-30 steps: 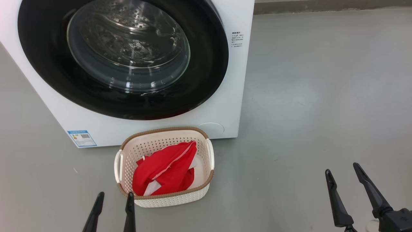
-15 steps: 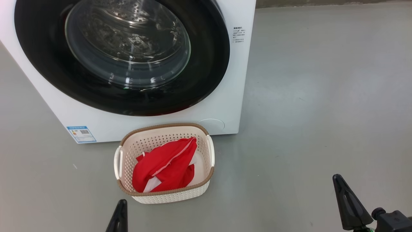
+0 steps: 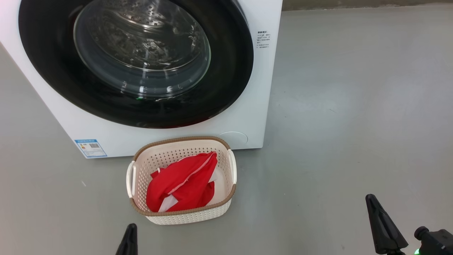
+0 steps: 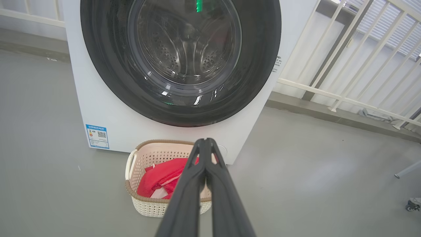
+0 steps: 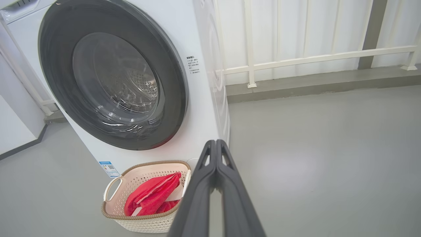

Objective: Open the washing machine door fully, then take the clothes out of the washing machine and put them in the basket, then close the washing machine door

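Left tool (image 4: 205,141) and right tool (image 5: 215,142) have closed, facing the washing machine (image 3: 263,88).

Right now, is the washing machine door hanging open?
No, the washing machine door sits shut, flush against the white front of the washing machine.
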You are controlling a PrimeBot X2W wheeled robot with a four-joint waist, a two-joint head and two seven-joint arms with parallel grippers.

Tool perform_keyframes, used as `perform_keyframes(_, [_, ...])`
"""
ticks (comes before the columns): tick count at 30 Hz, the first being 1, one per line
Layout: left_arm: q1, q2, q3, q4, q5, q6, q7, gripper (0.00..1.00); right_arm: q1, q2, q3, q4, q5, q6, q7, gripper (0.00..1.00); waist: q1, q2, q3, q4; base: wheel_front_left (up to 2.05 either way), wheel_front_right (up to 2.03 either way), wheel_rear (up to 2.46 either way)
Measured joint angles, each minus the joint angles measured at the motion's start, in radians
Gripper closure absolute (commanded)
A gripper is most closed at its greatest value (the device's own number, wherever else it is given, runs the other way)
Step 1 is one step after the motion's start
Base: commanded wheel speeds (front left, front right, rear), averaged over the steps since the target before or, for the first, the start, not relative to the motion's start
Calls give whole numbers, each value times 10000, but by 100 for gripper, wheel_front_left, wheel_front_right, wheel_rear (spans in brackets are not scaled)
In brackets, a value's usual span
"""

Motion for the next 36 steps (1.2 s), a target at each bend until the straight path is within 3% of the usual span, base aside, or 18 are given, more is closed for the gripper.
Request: perform_keyframes(36, [-767, 27, 382, 959, -4286, -692, 790, 100, -901, -334, 196, 947, 4617, 0, 527, 100, -1, 0, -98, 70, 0, 0, 0])
